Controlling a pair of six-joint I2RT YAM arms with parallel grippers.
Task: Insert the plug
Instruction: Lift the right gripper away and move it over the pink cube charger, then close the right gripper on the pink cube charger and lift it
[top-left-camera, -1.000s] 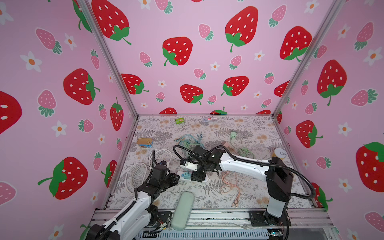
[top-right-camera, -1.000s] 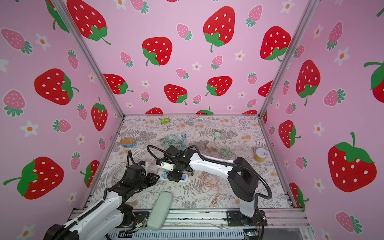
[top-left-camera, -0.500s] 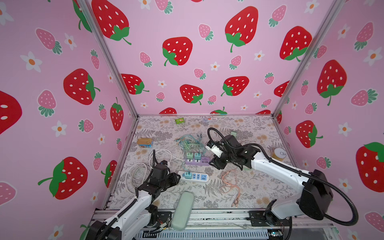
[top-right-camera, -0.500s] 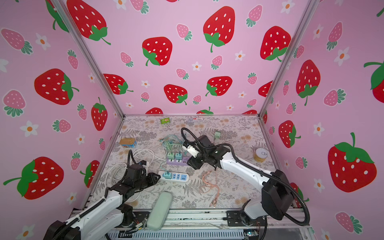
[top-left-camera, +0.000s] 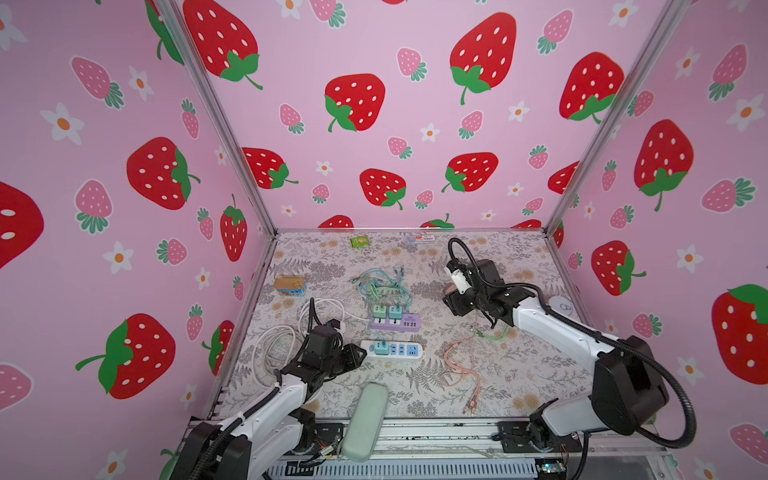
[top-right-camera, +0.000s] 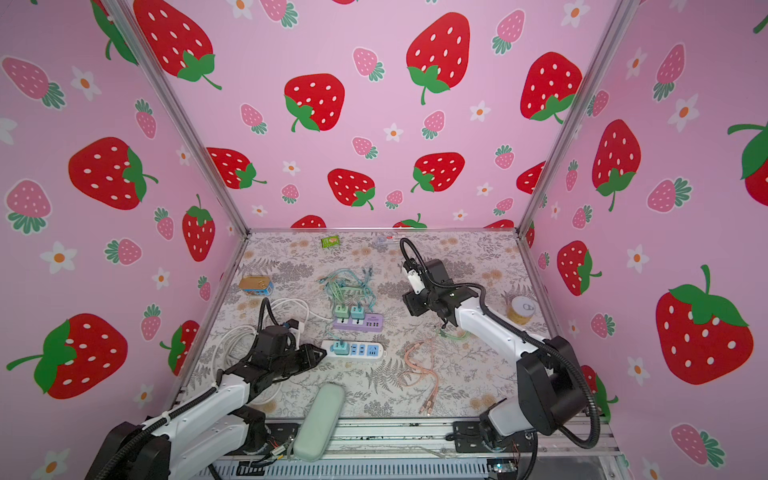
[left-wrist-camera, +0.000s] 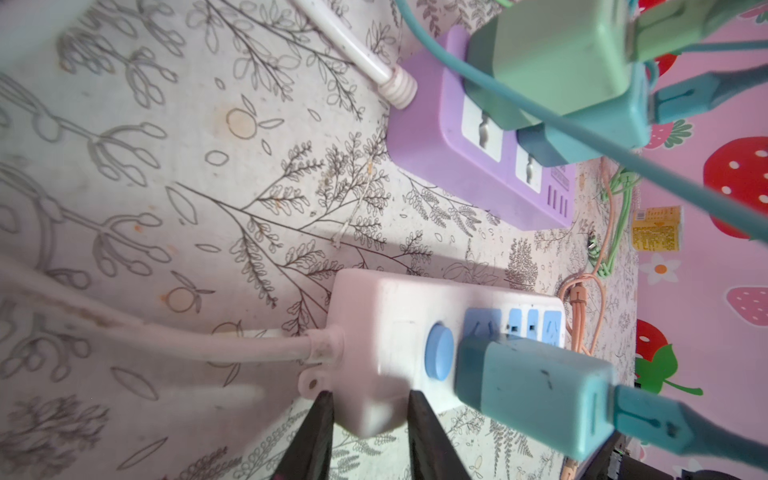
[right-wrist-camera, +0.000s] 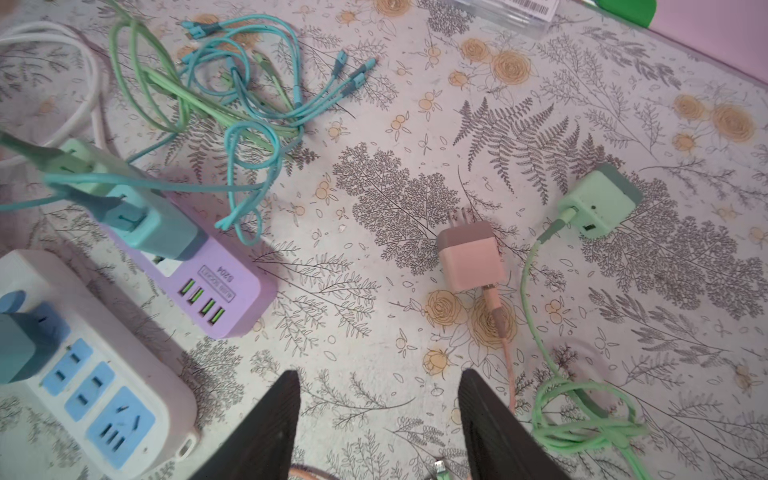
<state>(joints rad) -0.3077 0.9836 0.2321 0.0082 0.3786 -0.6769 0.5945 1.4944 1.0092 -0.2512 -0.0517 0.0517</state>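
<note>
A white power strip (top-left-camera: 392, 349) (top-right-camera: 353, 349) lies near the front of the mat with a teal plug (top-left-camera: 380, 347) (left-wrist-camera: 528, 382) standing in it. My left gripper (top-left-camera: 359, 357) (left-wrist-camera: 372, 409) is shut on the strip's cable end (left-wrist-camera: 365, 411). Behind it, a purple strip (top-left-camera: 395, 322) (right-wrist-camera: 216, 282) carries two more plugs. A loose pink plug (right-wrist-camera: 469, 257) lies flat on the mat, prongs showing, and a loose green plug (right-wrist-camera: 598, 203) lies beside it. My right gripper (top-left-camera: 455, 305) (right-wrist-camera: 380, 386) hovers open and empty, just short of the pink plug.
Teal and green cables (top-left-camera: 384, 282) tangle behind the purple strip, and a pink cable (top-left-camera: 461, 365) trails at front right. White cord coils (top-left-camera: 274, 349) at the left. A tin (top-left-camera: 289, 286), a yellow can (top-right-camera: 523, 309) and a green case (top-left-camera: 365, 419) stand around.
My right arm has drawn back from over the white strip to the right and farther away, its jaws opening wider. The teal plug now shows seated in the strip. My left gripper has shifted slightly to the right, taking the white strip with it.
</note>
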